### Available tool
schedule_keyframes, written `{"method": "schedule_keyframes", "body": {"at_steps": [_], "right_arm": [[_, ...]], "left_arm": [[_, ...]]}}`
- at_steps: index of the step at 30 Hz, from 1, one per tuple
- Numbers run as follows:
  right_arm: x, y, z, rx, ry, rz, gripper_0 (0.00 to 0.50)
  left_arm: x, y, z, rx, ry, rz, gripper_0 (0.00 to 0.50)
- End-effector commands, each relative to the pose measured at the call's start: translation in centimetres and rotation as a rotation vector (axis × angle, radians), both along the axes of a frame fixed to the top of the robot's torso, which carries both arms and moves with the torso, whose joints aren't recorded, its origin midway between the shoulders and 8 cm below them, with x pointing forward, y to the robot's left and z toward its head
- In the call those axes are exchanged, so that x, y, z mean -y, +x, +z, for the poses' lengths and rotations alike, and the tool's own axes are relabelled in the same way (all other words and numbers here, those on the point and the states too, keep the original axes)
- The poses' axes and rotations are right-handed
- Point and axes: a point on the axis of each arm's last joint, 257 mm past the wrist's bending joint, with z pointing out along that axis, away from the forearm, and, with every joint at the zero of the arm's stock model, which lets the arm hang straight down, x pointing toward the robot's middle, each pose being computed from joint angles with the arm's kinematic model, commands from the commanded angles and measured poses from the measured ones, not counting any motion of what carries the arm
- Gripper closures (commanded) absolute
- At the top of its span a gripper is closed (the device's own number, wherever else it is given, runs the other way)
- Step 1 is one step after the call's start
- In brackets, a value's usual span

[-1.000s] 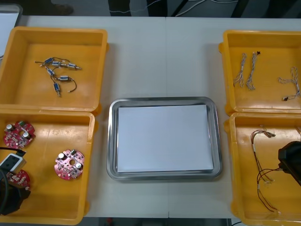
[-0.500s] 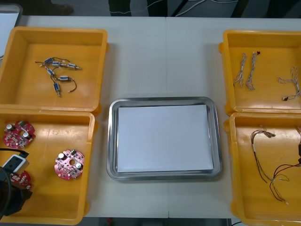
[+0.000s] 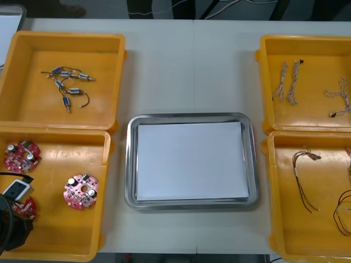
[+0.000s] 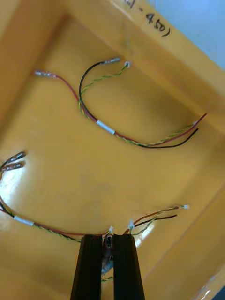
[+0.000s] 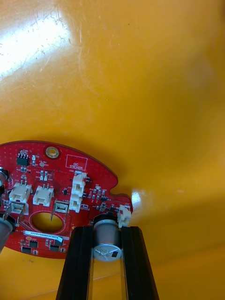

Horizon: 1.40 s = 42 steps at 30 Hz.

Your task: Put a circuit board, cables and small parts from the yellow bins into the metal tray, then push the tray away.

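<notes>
L gripper (image 5: 107,230) nips round red board (image 5: 56,187), R gripper (image 4: 108,237) thin cable (image 4: 23,221).

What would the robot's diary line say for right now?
left pincer: shut on circuit board | right pincer: shut on red and yellow cable | metal tray: white inside

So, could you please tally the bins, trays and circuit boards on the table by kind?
Yellow bins: 4
Metal tray: 1
Round red circuit boards: 3, one held by the left gripper in the near left bin
Total: 8
The right gripper, at the near right bin, is shut on a red and yellow cable.
</notes>
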Motion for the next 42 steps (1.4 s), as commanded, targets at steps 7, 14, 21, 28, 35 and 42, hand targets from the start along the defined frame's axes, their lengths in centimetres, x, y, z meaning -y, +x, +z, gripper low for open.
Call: {"method": "schedule_keyframes", "body": {"at_steps": [7,14,21,28,35,42], "right_arm": [[2.4,1.5,1.7,0.025,-0.023,-0.023,0.5],[2.3,1.8,2.0,0.033,-0.03,-0.007,0.316],[2.9,2.3,3.2,0.058,-0.044,-0.005,0.0],[3.3,2.2,3.8,0.061,-0.053,0.009,0.0],[2.9,2.3,4.6,0.063,-0.044,0.049,0.0],[2.6,2.3,5.0,0.054,-0.08,0.169,0.0]], "left_arm": [[1.0,1.8,1.4,0.048,-0.019,-0.008,0.5],[2.1,2.9,3.2,0.047,-0.004,-0.008,0.5],[4.1,4.3,4.3,0.076,-0.044,-0.005,0.5],[5.4,5.1,4.5,0.069,-0.053,-0.009,0.5],[6.5,5.5,4.3,0.066,-0.071,-0.002,0.5],[6.4,4.9,3.3,0.051,-0.053,-0.006,0.5]]}}
